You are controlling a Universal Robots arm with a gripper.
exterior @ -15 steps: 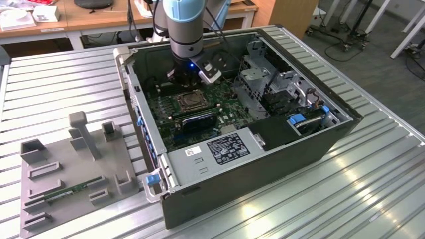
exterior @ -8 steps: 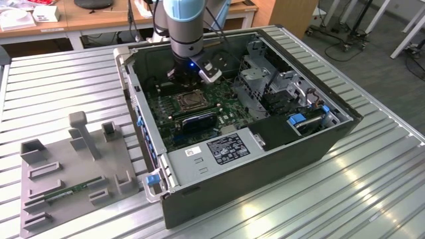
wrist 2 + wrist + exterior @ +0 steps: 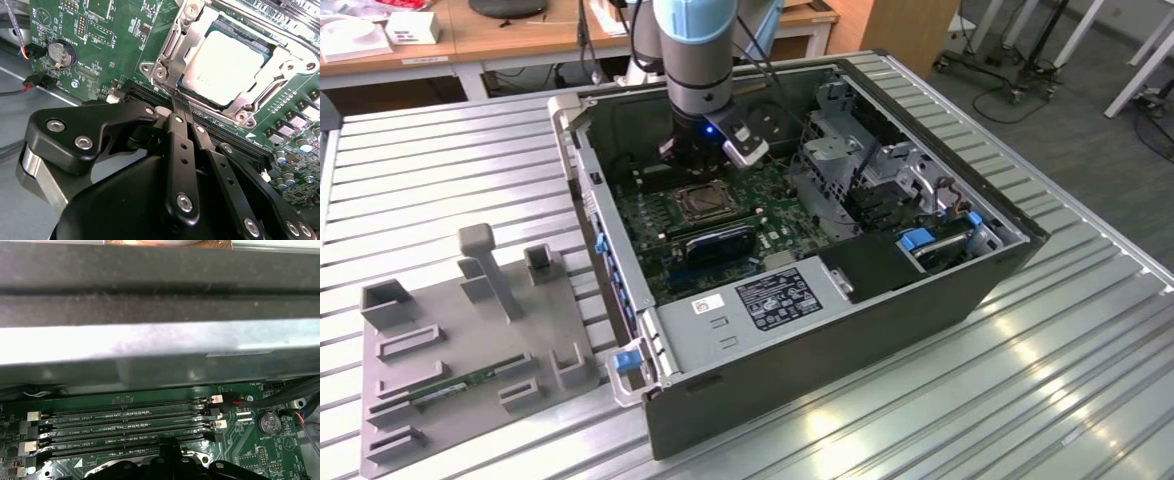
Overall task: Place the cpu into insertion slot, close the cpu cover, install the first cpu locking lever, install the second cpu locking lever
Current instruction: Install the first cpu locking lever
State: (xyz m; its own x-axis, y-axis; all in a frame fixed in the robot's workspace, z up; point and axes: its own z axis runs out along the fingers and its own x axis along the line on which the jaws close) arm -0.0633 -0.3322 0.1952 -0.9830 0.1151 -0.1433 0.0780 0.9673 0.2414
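While the black pincer (image 3: 175, 100) fills the lower part of the second wrist view, its fingers (image 3: 176, 150) are pressed together and hold nothing, with the tip just beside the socket edge. Past it, in the upper right, the cpu (image 3: 225, 62) lies flat in its slot, and the cpu cover (image 3: 172, 47) is closed down around it on the green board (image 3: 115, 45).

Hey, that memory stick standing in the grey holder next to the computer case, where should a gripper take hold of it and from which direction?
Judging from the exterior view, the memory stick stands on its long edge in slots of the grey holder. Coming straight down from above and pinching across its two broad faces near the middle looks best: its ends sit close to raised blocks, leaving less room there.
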